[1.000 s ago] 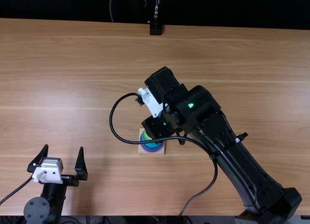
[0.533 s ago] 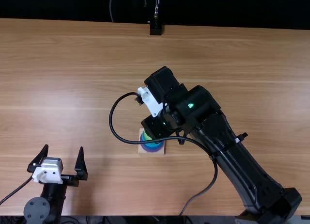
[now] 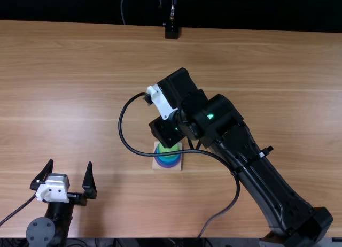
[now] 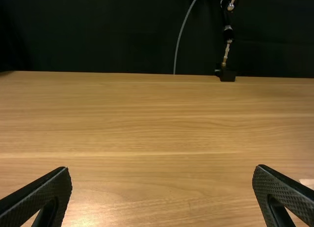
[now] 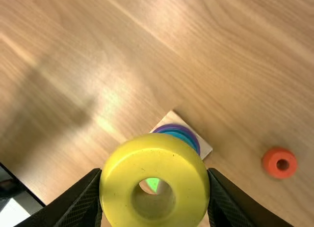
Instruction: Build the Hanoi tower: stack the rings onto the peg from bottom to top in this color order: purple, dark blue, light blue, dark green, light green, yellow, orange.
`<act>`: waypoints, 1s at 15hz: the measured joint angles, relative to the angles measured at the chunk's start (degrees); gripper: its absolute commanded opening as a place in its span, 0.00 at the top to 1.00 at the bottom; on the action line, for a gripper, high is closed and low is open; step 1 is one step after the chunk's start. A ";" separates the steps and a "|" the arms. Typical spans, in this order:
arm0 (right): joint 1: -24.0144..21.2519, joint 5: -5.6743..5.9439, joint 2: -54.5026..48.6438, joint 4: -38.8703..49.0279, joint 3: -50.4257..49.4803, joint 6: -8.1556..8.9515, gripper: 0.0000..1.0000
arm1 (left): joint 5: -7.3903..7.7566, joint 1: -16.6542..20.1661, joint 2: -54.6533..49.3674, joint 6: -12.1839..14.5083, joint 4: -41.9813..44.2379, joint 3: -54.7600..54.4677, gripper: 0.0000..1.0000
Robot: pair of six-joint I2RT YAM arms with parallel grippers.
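Near the middle of the light brown wooden table, a square pale wooden base carried a stack of round, coloured rings, and the build looked well advanced. A purple ring lay lowest, blue showed above it, and a light green ring came higher up. The dark green one could not be made out for certain, but the order suggested that five rings were on, with yellow and orange left to place. The right gripper had its two fingers clamped on opposite sides of a thick, glossy yellow ring, held between them above the table, hole facing the wrist camera. A patch of green showed through that hole, so the yellow ring seemed nearly over the stack, though whether it was centred on the peg could not be told. The small orange-red ring lay on the table, apart from the base and out of the right gripper's grasp. Over by the near edge, the left gripper had its fingers wide apart with nothing between them.
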 measured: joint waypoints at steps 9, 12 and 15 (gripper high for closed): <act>-0.04 0.02 0.00 -2.03 -1.95 -0.22 1.00 | 0.04 0.00 0.00 0.00 0.00 0.00 0.00; -0.04 0.04 -0.02 -2.67 -2.86 -0.24 1.00 | -0.02 0.00 0.00 -0.02 -0.02 0.00 0.00; -0.83 0.02 -0.33 -2.91 -3.45 -0.24 1.00 | 0.02 0.00 0.00 0.00 0.00 0.00 0.00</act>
